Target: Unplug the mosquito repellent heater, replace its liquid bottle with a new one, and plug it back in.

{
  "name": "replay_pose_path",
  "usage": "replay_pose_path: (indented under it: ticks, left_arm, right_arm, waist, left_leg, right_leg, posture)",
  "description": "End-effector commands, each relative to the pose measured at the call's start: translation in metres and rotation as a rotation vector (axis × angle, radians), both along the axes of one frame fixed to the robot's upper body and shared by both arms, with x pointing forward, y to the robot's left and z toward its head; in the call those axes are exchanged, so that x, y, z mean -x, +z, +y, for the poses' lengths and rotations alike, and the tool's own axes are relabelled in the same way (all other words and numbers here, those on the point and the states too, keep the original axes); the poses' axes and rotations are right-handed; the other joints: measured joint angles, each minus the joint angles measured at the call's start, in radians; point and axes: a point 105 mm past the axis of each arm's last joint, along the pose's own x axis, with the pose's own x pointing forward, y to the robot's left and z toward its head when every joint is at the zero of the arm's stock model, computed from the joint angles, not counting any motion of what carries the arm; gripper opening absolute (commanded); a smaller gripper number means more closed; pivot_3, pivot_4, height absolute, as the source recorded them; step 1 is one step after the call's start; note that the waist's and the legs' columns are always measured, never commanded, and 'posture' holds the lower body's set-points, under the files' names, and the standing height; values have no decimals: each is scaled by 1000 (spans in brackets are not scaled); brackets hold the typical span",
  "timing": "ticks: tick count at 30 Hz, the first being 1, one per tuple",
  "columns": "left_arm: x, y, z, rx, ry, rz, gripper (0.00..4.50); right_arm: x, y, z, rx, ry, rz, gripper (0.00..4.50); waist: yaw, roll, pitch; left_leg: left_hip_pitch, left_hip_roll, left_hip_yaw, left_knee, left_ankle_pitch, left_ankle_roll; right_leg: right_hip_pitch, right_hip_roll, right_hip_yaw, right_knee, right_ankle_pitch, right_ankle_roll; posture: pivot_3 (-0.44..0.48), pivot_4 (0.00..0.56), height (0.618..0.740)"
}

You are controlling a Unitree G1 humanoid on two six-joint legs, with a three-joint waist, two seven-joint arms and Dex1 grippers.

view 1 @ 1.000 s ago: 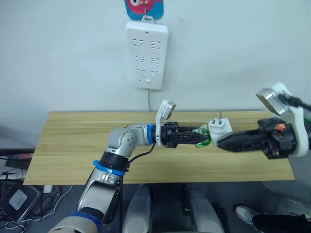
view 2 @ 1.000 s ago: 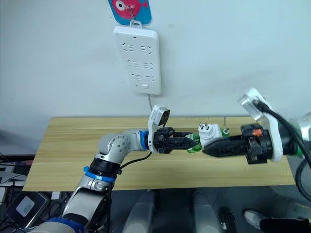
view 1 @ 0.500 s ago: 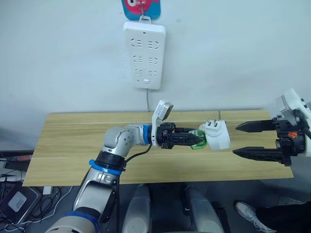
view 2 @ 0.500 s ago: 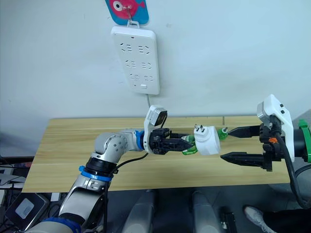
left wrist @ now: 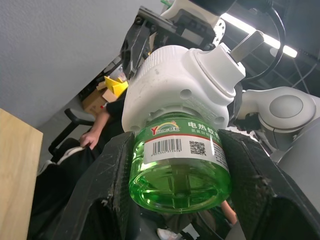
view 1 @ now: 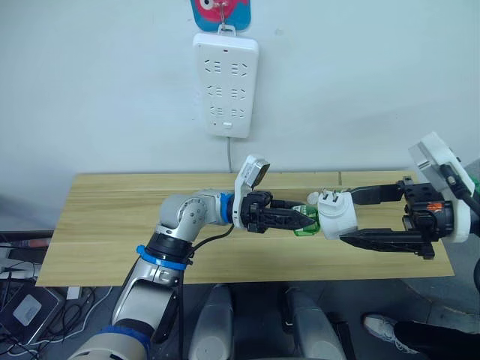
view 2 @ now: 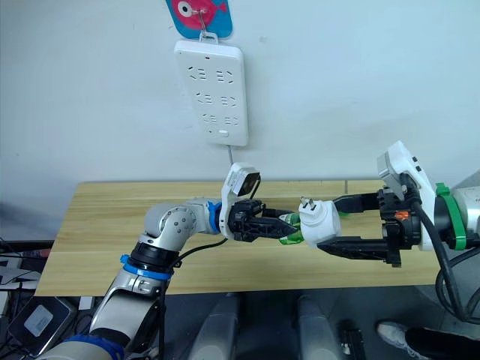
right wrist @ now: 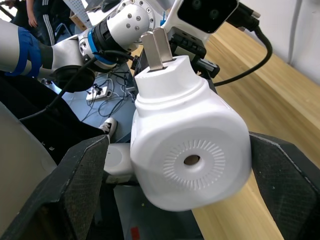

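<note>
Holding green bottle (left wrist: 180, 167), left tool (view 1: 300, 222) clamps it mid-air over bench (view 1: 105, 225); heater (view 1: 336, 215) screwed on. Right tool (view 1: 346, 217) wide open around heater, not gripping. Light, hard, slick plastic; grab flat sides, avoid prongs (right wrist: 154, 49).

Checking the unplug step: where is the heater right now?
The heater is off the power strip, above the table's right half, between the left gripper, clamping its green bottle, and the open right gripper.
</note>
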Motion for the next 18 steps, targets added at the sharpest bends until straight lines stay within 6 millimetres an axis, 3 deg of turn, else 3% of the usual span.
replay_pose_path:
  ticks: [1,6,12,18]
  left_arm:
    - [10,12,-2,47,-57,-22,2249]
    - [11,12,-1,45,-67,-9,2249]
    - [12,10,-1,39,-74,-2,2249]
    - [9,8,-1,28,-58,8,2249]
  right_arm:
    - [3,1,6,20,39,-50,4441]
    - [1,0,7,18,40,-68,4441]
    - [2,1,8,-6,48,-61,3060]
    - [5,1,9,-26,51,-29,3061]
  waist:
    - [0,0,0]
    - [0,0,0]
    - [0,0,0]
    - [0,0,0]
  left_leg:
    - [0,0,0,0,0,0]
    - [0,0,0,0,0,0]
    - [0,0,0,0,0,0]
    - [0,0,0,0,0,0]
  right_leg:
    - [0,0,0,0,0,0]
    - [0,0,0,0,0,0]
    - [0,0,0,0,0,0]
    - [0,0,0,0,0,0]
  posture:
    - [188,258,740]
    - [187,260,740]
    - [183,264,740]
    - [183,273,740]
